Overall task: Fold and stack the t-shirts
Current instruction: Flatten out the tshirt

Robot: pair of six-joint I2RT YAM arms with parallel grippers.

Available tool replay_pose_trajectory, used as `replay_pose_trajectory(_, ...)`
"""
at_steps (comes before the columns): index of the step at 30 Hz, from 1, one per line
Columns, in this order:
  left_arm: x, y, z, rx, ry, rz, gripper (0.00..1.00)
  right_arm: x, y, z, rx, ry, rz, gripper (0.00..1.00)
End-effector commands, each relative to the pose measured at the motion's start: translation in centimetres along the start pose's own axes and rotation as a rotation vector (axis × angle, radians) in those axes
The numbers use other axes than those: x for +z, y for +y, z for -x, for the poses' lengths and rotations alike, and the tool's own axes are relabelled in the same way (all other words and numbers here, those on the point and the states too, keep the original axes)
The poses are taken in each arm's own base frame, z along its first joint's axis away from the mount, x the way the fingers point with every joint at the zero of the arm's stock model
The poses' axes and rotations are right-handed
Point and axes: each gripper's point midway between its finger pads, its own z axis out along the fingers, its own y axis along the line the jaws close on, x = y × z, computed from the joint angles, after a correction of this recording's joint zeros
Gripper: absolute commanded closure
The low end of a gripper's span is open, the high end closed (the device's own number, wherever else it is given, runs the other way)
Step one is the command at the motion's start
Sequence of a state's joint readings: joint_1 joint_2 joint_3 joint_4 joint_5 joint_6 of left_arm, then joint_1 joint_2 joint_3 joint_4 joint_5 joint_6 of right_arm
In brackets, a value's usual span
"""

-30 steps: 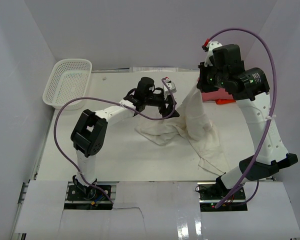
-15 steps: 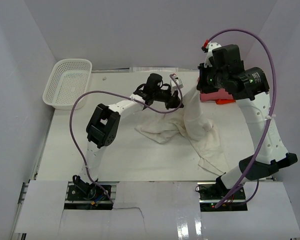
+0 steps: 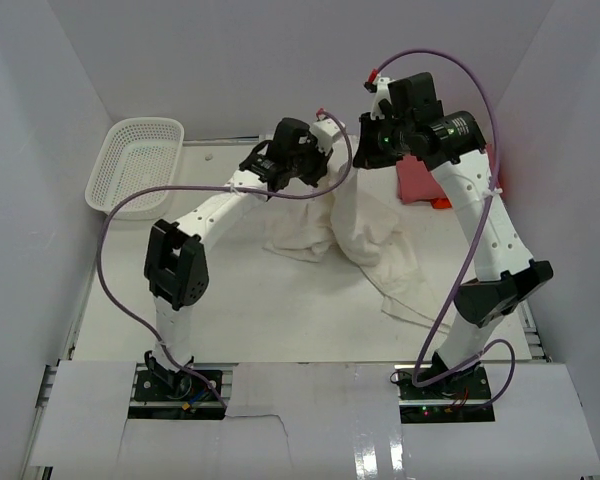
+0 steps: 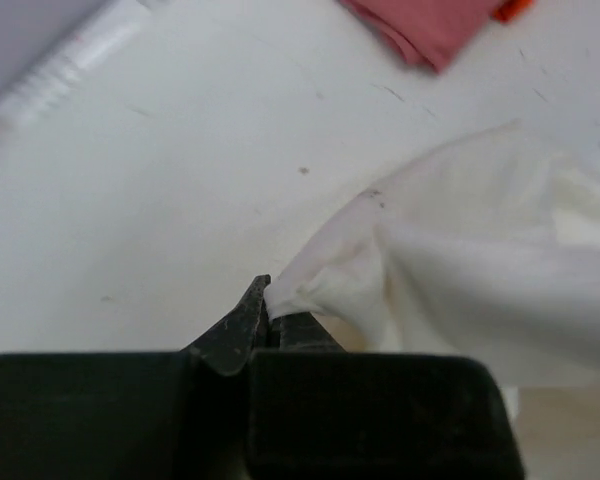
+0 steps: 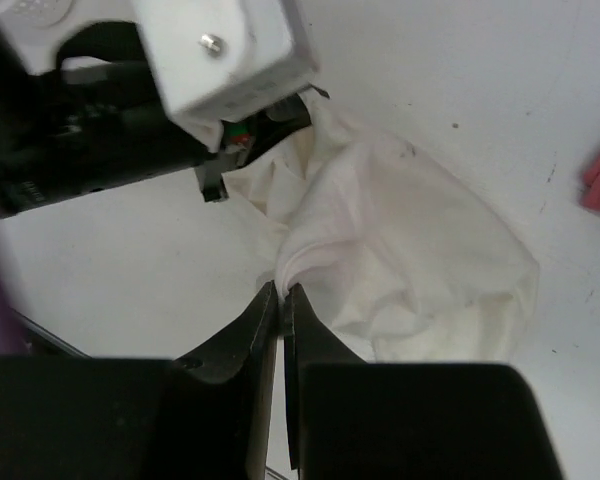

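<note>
The cream-white t-shirt (image 3: 365, 235) hangs bunched from both grippers above the table's middle, its lower part trailing to the right front. My left gripper (image 4: 270, 300) is shut on a pinched corner of the cream-white t-shirt (image 4: 480, 270). My right gripper (image 5: 283, 292) is shut on another gathered fold of the same shirt (image 5: 400, 240). In the top view the left gripper (image 3: 325, 170) and right gripper (image 3: 365, 150) are raised close together at the back. The red t-shirt (image 3: 425, 178) lies folded at the back right, also seen as the red t-shirt (image 4: 425, 25).
A white mesh basket (image 3: 135, 165) stands at the back left corner. White walls close in the table on three sides. The left arm's purple cable (image 3: 120, 215) loops over the left half of the table (image 3: 240, 310).
The left gripper shut on the cream-white shirt and lifted it toward the back. The right gripper moved left with its hold, so both now hang close together.
</note>
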State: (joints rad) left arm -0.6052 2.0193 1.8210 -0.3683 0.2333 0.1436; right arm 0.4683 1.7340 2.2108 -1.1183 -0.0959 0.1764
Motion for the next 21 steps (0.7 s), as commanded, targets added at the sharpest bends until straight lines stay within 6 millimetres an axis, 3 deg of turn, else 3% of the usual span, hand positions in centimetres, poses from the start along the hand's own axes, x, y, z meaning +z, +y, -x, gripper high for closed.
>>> replay_pose_trajectory(1, -13.1, 2.9, 12.9, 0.076, -0.246, 0.339, 1.00, -6.5, 2.9, 4.0, -0.027, -0.221, 0.093, 0.92)
replay_pose_trajectory(2, -14.8, 2.3, 14.0, 0.082, -0.278, 0.366, 1.00, -5.8, 2.2, 2.6, -0.011, -0.187, 0.070, 0.92)
replay_pose_trajectory(3, -15.3, 1.6, 13.5, 0.088, -0.276, 0.363, 1.00, -6.3, 1.7, 2.6, -0.002, -0.218, 0.057, 0.92)
replay_pose_trajectory(4, -17.6, 0.8, 14.7, 0.093, -0.334, 0.365, 1.00, -7.9, 1.6, 2.1, 0.002, -0.246, 0.054, 0.92)
replay_pose_trajectory(6, -17.2, -1.3, 13.3, 0.071, -0.320, 0.320, 1.00, -6.1, 0.1, -0.6, 0.028, -0.182, 0.009, 0.92)
replay_pose_trajectory(7, -15.8, -2.6, 10.6, 0.054, -0.260, 0.293, 1.00, -6.5, -0.8, -1.2, 0.035, -0.187, -0.039, 0.92)
replay_pose_trajectory(9, -14.4, -4.1, 7.5, -0.021, -0.201, 0.263, 1.00, -5.2, -2.7, -3.1, 0.072, -0.144, -0.096, 0.92)
replay_pose_trajectory(10, -13.0, -4.7, 4.0, -0.039, -0.122, 0.261, 1.00, -5.2, -3.1, -3.3, 0.080, -0.140, -0.104, 0.92)
replay_pose_trajectory(11, -11.9, -5.2, 2.0, -0.076, -0.075, 0.260, 1.00, -5.1, -3.5, -3.4, 0.089, -0.137, -0.116, 0.92)
replay_pose_trajectory(13, -10.3, -6.8, -1.3, -0.174, 0.006, 0.210, 1.00, -5.4, -4.8, -3.0, 0.112, -0.147, -0.171, 0.92)
replay_pose_trajectory(14, -9.4, -7.3, -4.0, -0.227, 0.066, 0.205, 1.00, -5.6, -5.3, -2.6, 0.120, -0.154, -0.185, 0.92)
replay_pose_trajectory(15, -9.0, -7.5, -5.2, -0.250, 0.090, 0.208, 1.00, -5.8, -5.4, -1.6, 0.115, -0.168, -0.188, 0.92)
replay_pose_trajectory(17, -8.4, -7.5, -6.8, -0.273, 0.117, 0.223, 1.00, -5.8, -5.8, -0.9, 0.113, -0.165, -0.199, 0.92)
replay_pose_trajectory(18, -8.5, -6.1, -6.8, -0.285, 0.117, 0.304, 1.00, -4.9, -6.1, -0.6, 0.108, -0.141, -0.199, 0.92)
replay_pose_trajectory(19, -9.0, -5.3, -6.4, -0.280, 0.118, 0.350, 1.00, -5.7, -6.0, 1.0, 0.101, -0.180, -0.195, 0.92)
replay_pose_trajectory(20, -9.5, -4.5, -3.8, -0.272, 0.062, 0.381, 1.00, -5.7, -6.0, 1.1, 0.100, -0.164, -0.197, 0.92)
replay_pose_trajectory(21, -10.0, -3.5, -2.7, -0.242, 0.049, 0.421, 1.00, -4.9, -6.1, 1.3, 0.098, -0.141, -0.190, 0.92)
